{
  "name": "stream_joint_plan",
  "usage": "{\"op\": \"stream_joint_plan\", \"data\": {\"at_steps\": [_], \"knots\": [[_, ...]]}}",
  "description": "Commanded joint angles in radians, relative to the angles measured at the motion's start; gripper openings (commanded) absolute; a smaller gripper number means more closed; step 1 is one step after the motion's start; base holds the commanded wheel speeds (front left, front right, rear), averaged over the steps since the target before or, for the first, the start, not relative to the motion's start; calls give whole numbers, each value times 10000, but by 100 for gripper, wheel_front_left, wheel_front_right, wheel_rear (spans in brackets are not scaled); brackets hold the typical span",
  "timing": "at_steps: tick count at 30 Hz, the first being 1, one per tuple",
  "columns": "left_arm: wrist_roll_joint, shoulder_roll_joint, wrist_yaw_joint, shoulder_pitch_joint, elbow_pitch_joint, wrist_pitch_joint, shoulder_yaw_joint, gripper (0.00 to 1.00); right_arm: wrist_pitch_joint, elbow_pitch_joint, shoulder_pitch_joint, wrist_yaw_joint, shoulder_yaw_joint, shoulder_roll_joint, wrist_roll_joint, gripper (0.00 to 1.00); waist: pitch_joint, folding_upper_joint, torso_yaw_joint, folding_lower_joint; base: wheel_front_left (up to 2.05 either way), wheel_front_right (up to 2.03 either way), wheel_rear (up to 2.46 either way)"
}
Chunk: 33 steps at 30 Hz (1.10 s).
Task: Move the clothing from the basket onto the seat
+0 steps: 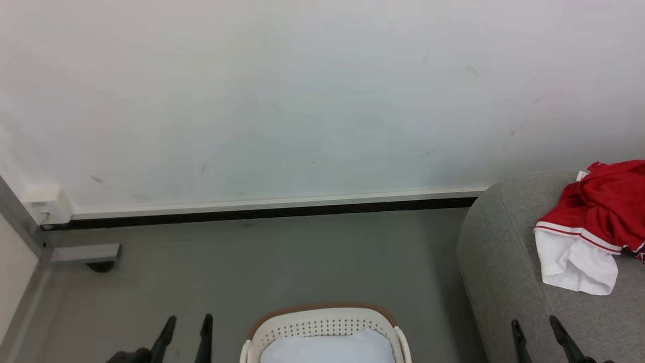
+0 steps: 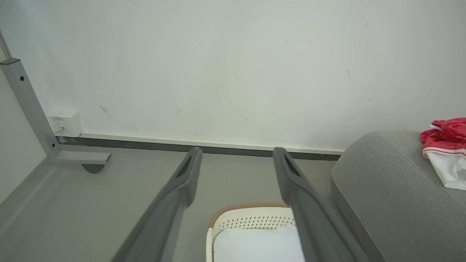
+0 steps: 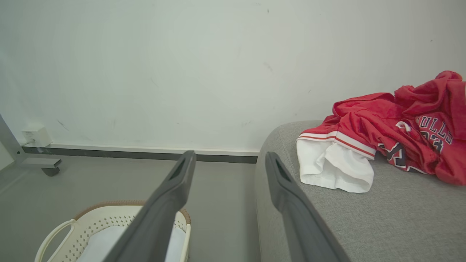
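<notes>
With the left tool [image 1: 189, 318] and right tool [image 1: 533, 321] spread empty and the red clothing [image 3: 393, 123] heaped on the seat [image 3: 364, 225] to their right, the task is judged done.

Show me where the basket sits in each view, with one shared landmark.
Head view: basket at bottom centre.
Left wrist view: basket at bottom centre, partly behind one finger.
Right wrist view: basket at bottom left, partly behind one finger.
Shared landmark: white wall box at the skirting's left end.

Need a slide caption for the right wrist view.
Red sports clothing lies on the grey fabric seat; cream perforated plastic basket holds a white pad; right tool open.
</notes>
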Motion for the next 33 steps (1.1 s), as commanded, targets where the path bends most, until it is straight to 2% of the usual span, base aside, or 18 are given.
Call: {"op": "stream_joint_plan", "data": {"at_steps": [1, 11, 32, 33], "knots": [[184, -35, -84, 144, 58, -22, 112, 100, -27, -32, 42, -27, -22, -5, 51, 100, 2, -1, -8, 0, 0, 0, 0], [692, -482, -611, 173, 344, -23, 625, 100, -28, 63, -126, -27, -124, -3, 84, 100, 25, -1, -15, 0, 0, 0, 0], [965, -786, -813, 91, 534, -22, 1016, 100, -28, 236, -210, -27, -49, -2, 207, 100, 29, -1, 209, 0, 0, 0, 0], [975, -759, -786, 73, 533, 0, 977, 0, 2, 200, -177, 0, -46, 0, 109, 0, 30, -1, 211, 0, 0, 0, 0]]}}
